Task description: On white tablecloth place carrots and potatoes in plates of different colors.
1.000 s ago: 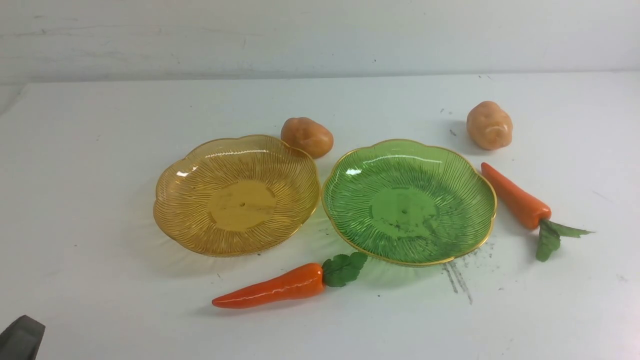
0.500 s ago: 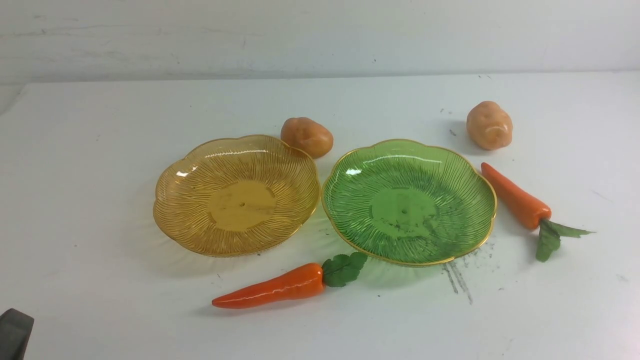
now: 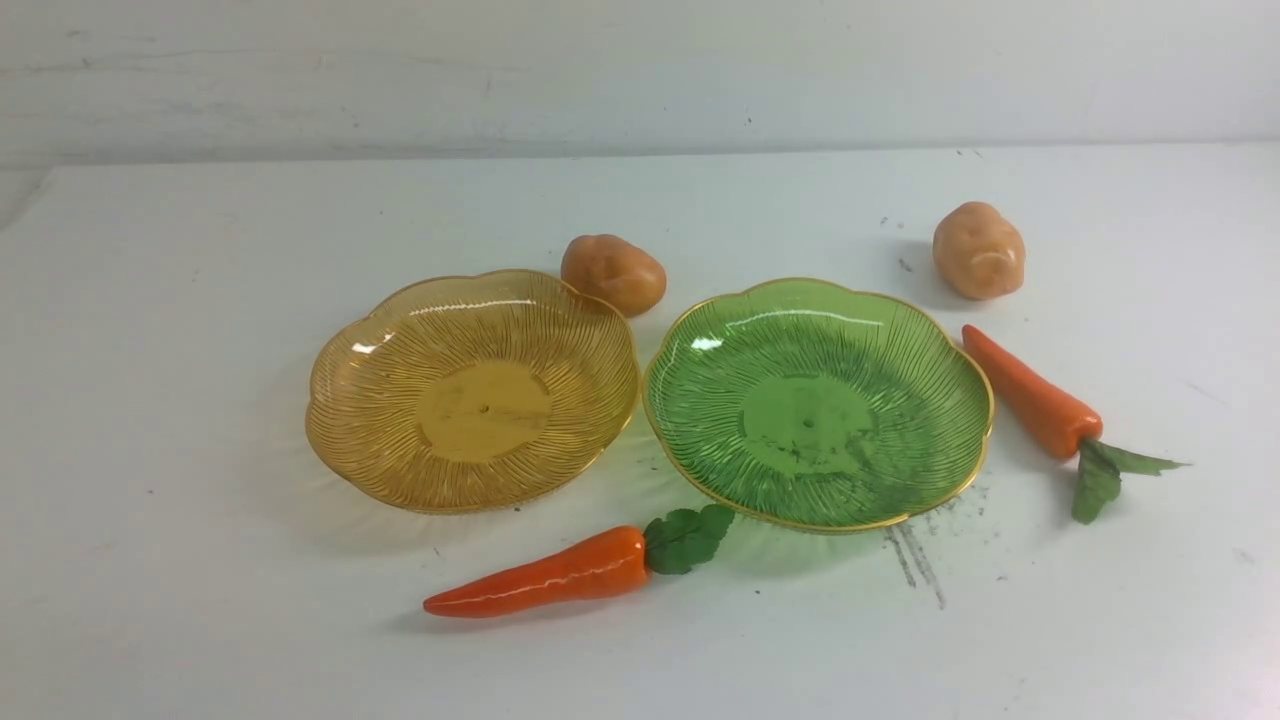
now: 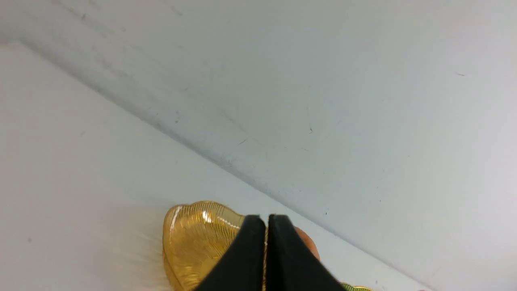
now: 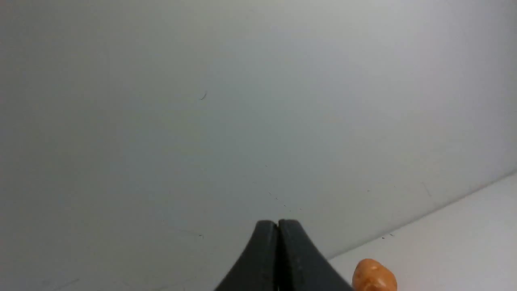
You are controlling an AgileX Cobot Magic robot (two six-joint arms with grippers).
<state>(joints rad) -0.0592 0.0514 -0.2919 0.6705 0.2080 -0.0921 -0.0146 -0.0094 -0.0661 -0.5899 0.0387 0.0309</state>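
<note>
White tablecloth [image 3: 200, 300] everywhere, with a pale wall [image 3: 640, 70] across the top of the front view. The amber plate [image 3: 472, 400] sits centre-left and the green plate [image 3: 815, 405] centre-right, rims almost touching, both empty. One potato [image 3: 613, 273] is tucked against the amber plate's upper-right rim. The other potato [image 3: 979, 250] is in the upper right, apart from the green plate. One carrot [image 3: 550, 578] lies below the plates, leaves just beside the green rim. The second carrot [image 3: 1030, 395] lies just right of the green plate.

The left tool [image 4: 266, 220] is clenched on nothing, with the amber plate and a potato just past its tips. The right tool [image 5: 278, 224] is clenched too, also empty. It's aimed at the wall, with a potato off to one side, not touching.
</note>
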